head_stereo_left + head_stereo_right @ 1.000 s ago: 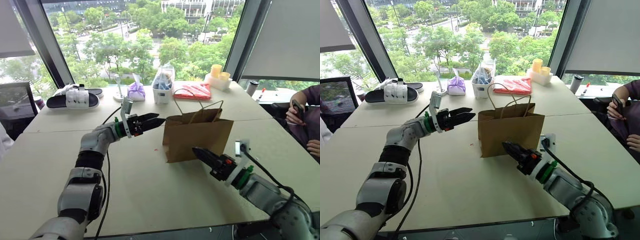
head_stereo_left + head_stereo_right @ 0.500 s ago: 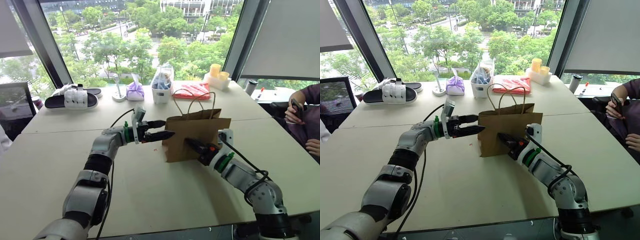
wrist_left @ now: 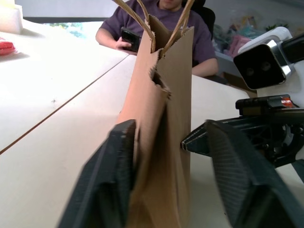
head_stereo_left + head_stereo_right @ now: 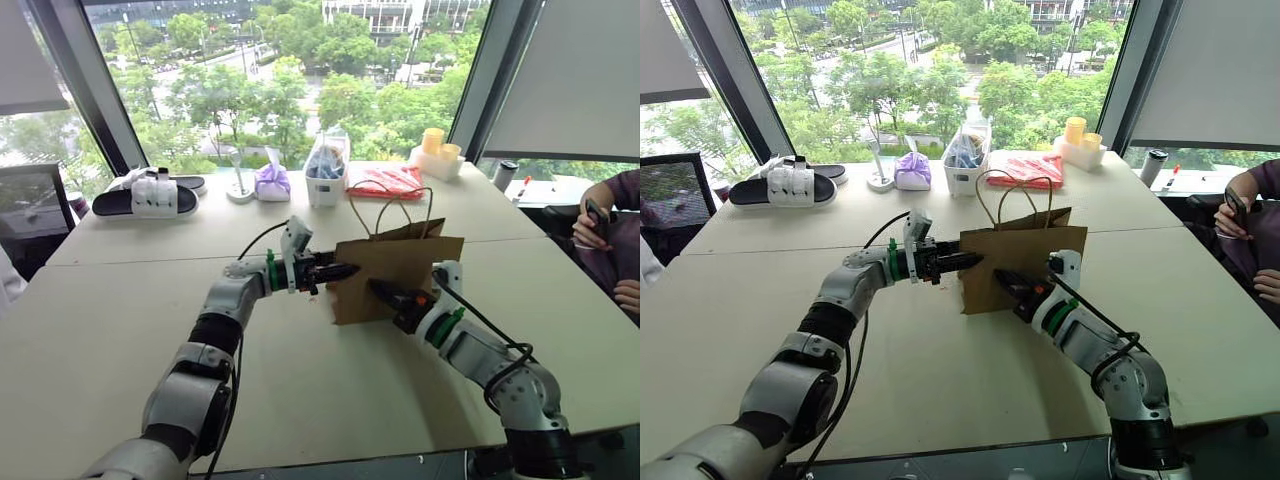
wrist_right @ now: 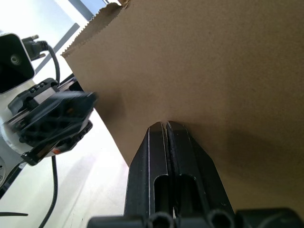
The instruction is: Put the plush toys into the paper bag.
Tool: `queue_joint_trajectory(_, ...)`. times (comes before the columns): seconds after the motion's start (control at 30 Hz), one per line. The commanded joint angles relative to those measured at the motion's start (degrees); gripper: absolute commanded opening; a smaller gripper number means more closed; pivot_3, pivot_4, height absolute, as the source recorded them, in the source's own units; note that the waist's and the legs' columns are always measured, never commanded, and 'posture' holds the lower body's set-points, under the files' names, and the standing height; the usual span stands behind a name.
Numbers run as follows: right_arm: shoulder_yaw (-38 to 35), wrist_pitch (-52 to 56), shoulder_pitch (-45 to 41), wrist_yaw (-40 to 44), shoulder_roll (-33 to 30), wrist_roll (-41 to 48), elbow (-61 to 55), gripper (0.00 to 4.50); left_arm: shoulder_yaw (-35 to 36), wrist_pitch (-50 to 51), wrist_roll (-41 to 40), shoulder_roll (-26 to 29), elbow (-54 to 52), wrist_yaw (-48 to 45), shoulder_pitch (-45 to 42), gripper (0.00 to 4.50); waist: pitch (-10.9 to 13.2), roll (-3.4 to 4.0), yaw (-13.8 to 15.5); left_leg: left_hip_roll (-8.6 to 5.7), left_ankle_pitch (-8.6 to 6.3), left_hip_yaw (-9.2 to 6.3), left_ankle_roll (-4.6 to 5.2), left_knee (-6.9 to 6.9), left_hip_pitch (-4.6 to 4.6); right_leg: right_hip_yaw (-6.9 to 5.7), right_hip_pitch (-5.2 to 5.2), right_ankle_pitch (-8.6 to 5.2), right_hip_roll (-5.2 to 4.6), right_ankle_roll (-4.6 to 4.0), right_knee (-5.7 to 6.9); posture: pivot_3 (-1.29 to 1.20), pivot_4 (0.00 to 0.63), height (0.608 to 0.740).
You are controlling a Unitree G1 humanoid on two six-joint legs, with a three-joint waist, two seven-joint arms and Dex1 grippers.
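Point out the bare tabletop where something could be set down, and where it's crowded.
Free: the wide table stretch nearer than the paper bag, between the two arms, and the part behind the bag's right side. Crowded: the far edge by the window, with slippers, purple pouch, clear plastic bag and red packet.

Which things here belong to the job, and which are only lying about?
Job: paper bag, left claw, right claw.
Lying about: slippers, purple pouch, clear plastic bag, red packet, yellow cups.
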Motion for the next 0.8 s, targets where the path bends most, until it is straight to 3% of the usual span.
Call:
queue_joint_trajectory(0.03, -1.19, 0.11, 0.45, 0.71, 0.47, 0.38, -3.17, 0.00, 0.47, -2.19, 0.25, -0.86, 0.39, 0.99, -1.90, 0.71, 0.00, 0.00, -0.02, 0.00, 0.00, 0.00, 0.00, -0.01, 0.01, 0.00, 0.00, 0.00, 0.00, 0.00, 0.00, 0.00, 0.150, 0.740)
queue_joint_trajectory(0.07, -1.24, 0.21, 0.79, 0.75, 0.50, 0.31, -3.45, 0.00, 0.42, -2.33, 0.30, -1.12, 0.40, 1.20, -1.94, 0.22, 0.00, 0.00, -0.06, 0.00, 0.00, -0.01, 0.00, -0.01, 0.01, 0.00, 0.00, 0.00, 0.00, 0.00, 0.00, 0.00, 0.150, 0.740)
queue_joint_trajectory(0.1, -1.29, 0.29, 1.03, 0.77, 0.56, 0.27, -3.65, 0.00, 0.36, -2.52, 0.36, -1.32, 0.52, 1.35, -2.01, 0.10, 0.00, 0.00, -0.04, 0.00, 0.00, -0.01, 0.00, -0.01, 0.02, 0.00, 0.00, 0.00, 0.01, 0.00, 0.01, 0.00, 0.150, 0.740)
queue_joint_trajectory(0.33, -5.48, 2.88, 8.88, 3.00, -2.22, 6.48, -11.76, 0.00, 1.19, -1.40, -0.43, -1.79, -2.72, 3.45, -2.03, 0.10, 0.00, 0.00, 0.14, -0.01, 0.00, -0.03, 0.00, 0.00, -0.03, 0.00, 0.01, 0.00, -0.01, 0.00, -0.02, 0.00, 0.150, 0.740)
queue_joint_trajectory(0.63, -16.09, 3.80, 18.68, 7.22, -8.90, 17.50, -16.56, 0.00, 3.08, 5.63, -5.52, 0.37, -14.19, 3.86, 0.53, 0.10, 0.00, 0.00, -0.10, 0.03, -0.01, -0.01, 0.02, -0.02, 0.04, 0.01, 0.06, 0.00, 0.01, 0.00, -0.04, 0.00, 0.150, 0.740)
queue_joint_trajectory(0.8, -18.17, 3.22, 19.96, 7.05, -10.41, 17.37, -15.03, 0.00, 3.13, -0.75, -1.47, 6.49, -5.23, 1.19, -2.23, 0.10, 0.00, 0.00, -0.09, 0.03, -0.01, 0.02, 0.02, -0.01, 0.13, 0.01, 0.13, 0.00, 0.04, 0.00, -0.01, 0.00, 0.150, 0.740)
